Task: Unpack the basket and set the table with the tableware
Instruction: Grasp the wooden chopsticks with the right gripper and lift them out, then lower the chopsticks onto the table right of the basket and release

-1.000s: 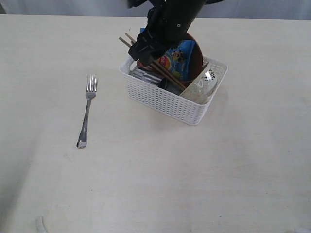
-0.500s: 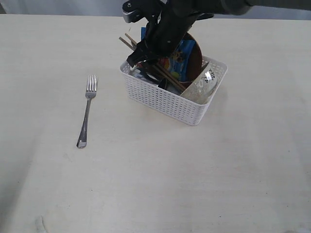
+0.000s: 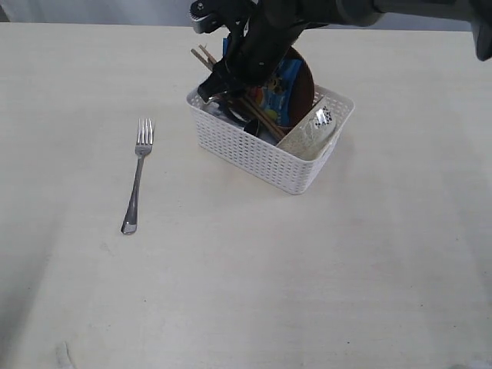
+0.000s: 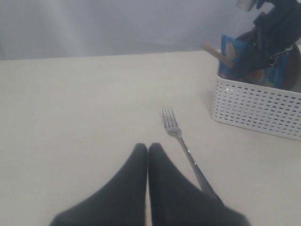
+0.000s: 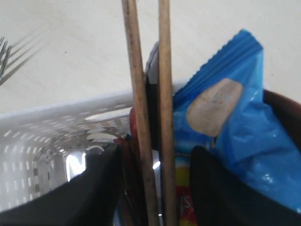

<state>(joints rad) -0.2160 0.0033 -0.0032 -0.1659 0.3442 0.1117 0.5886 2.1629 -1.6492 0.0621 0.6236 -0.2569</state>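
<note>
Right gripper (image 5: 155, 157), fingers apart, straddles the chopsticks (image 5: 136, 94), which run lengthwise between them out of the basket (image 3: 261, 154); left gripper (image 4: 148, 150), fingers together, is well away.

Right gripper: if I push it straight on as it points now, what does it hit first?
Probably the chopsticks, lying between its open fingers; beyond them the basket wall, though depth is unclear.

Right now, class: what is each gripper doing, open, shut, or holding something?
Left gripper: shut, holding nothing.
Right gripper: open, one finger on either side of the chopsticks, not clamped on them.
</note>
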